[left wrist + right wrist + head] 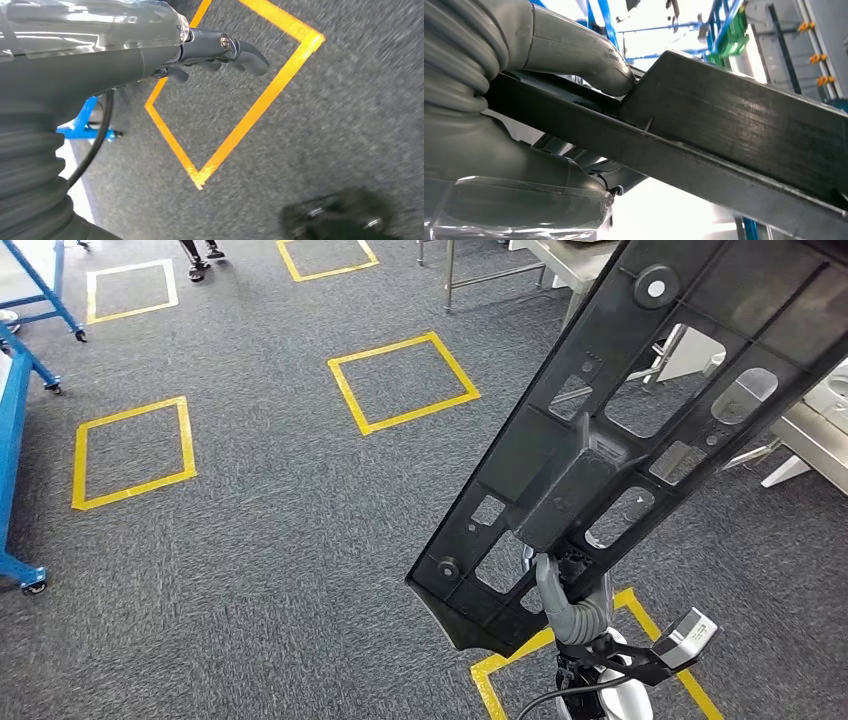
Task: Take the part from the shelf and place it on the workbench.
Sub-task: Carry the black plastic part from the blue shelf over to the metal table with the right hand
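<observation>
One right robot hand (549, 95) clamps the black part (640, 430) near its lower end, thumb pressed on its edge; long frame cantilevers up and forward over the carpet (260, 520). Left robot hand (220, 52) hangs over the floor with nothing in it, fingers open. Pale tabletop (815, 435) sits ahead-right. Judgement: carry phase; keep wrist stiff, turn slowly, watch the far tip near table legs.

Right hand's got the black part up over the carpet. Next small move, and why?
Probably keep carrying it toward the white table at the right. The right robot hand grips the black part, which hangs over carpet, nothing under it yet. The left robot hand is empty, fingers open.
</observation>
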Controlling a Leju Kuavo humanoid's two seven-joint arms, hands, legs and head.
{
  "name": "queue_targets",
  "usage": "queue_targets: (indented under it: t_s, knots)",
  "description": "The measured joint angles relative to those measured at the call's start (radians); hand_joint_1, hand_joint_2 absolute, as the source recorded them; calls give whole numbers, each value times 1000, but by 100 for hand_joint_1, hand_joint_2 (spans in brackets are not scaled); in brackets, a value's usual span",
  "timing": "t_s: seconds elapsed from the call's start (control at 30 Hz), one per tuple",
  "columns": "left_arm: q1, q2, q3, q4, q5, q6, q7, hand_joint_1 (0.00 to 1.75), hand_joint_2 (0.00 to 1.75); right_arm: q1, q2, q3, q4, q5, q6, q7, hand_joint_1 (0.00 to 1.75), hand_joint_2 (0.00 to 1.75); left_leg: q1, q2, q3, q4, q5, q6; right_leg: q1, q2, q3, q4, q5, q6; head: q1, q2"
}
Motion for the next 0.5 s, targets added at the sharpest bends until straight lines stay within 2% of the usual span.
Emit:
queue_targets:
  t_s: [0.07,0.1,0.13,0.17,0.2,0.27,0.3,0.33,0.37,0.4,0.43,0.47,0.5]
  knots:
    - [10,0,-1,0,-4,-4,10,0,175,0,0,0,0,-2,0,1,175,175,6,-50,51,-125,53,3,1,23,-5,8,-3,10,0,0]
    - [11,0,-2,0,-6,-10,20,0,175,1,0,0,0,-3,0,2,175,175,7,-69,62,-155,61,5,0,33,-10,11,-3,16,0,0]
    - [12,-1,-3,0,-9,-19,35,0,175,2,0,0,0,-3,-1,4,175,175,6,-76,65,-162,58,8,-2,42,-14,12,-1,23,0,0]
    - [12,-1,-4,0,-12,-30,55,0,175,4,0,0,0,-4,-2,8,175,175,6,-67,65,-164,60,13,-3,52,-18,10,2,29,0,0]
    - [13,-1,-5,0,-13,-41,75,0,175,8,0,0,-1,-4,-3,12,175,175,6,-55,66,-169,64,20,-4,49,-20,11,1,35,0,0]
    - [15,-1,-6,0,-15,-57,106,0,175,13,0,0,-2,-4,-6,17,175,175,8,-29,69,-178,70,35,-1,3,-39,52,-26,43,0,0]
    - [17,-2,-6,0,-15,-60,112,0,175,14,0,0,-3,-5,-7,18,175,175,7,-15,70,-181,71,40,-1,-31,-62,101,-55,46,0,0]
    - [19,-2,-6,0,-15,-62,115,0,175,16,0,0,-3,-6,-9,17,175,175,4,-2,69,-182,70,43,-1,-54,-94,166,-89,50,0,0]
    - [22,-3,-6,0,-15,-63,114,0,175,19,-1,0,-2,-7,-11,16,175,175,2,13,69,-181,70,44,-3,-64,-126,233,-117,53,0,0]
    - [24,-3,-6,0,-15,-62,112,0,175,24,-1,-1,-1,-8,-13,16,175,175,1,27,69,-181,69,45,-5,-68,-148,278,-130,55,0,0]
    - [26,-4,-6,0,-15,-61,110,0,175,29,-3,-1,0,-9,-15,15,175,175,1,40,69,-181,67,45,-7,-71,-153,289,-125,56,0,0]
    - [26,-5,-6,0,-15,-60,107,0,175,33,-4,-2,1,-10,-16,15,175,175,1,53,70,-181,66,43,-8,-76,-136,257,-101,56,0,0]
    - [25,-6,-6,0,-15,-60,106,0,175,35,-5,-2,1,-10,-17,15,175,175,0,64,72,-181,64,41,-8,-88,-101,192,-67,54,0,0]
